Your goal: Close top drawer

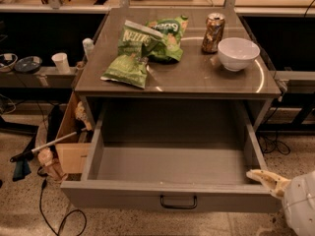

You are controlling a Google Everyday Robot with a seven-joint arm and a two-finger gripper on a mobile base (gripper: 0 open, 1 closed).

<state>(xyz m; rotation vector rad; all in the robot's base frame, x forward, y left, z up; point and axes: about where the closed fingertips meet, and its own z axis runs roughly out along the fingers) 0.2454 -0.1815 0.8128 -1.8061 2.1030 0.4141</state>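
Observation:
The top drawer (172,163) is pulled far out of the grey cabinet and is empty inside. Its front panel faces me with a small black handle (178,202) at the centre. My gripper (265,178) shows at the lower right, its pale fingers (268,180) lying at the drawer's front right corner, beside the white arm housing (301,205). The lower drawers are hidden behind the open one.
On the cabinet top (197,77) lie green chip bags (145,45), a drink can (213,32) and a white bowl (238,53). A cardboard box (69,136) with a stick and clutter stands on the floor at the left. Cables run across the floor. Shelves flank both sides.

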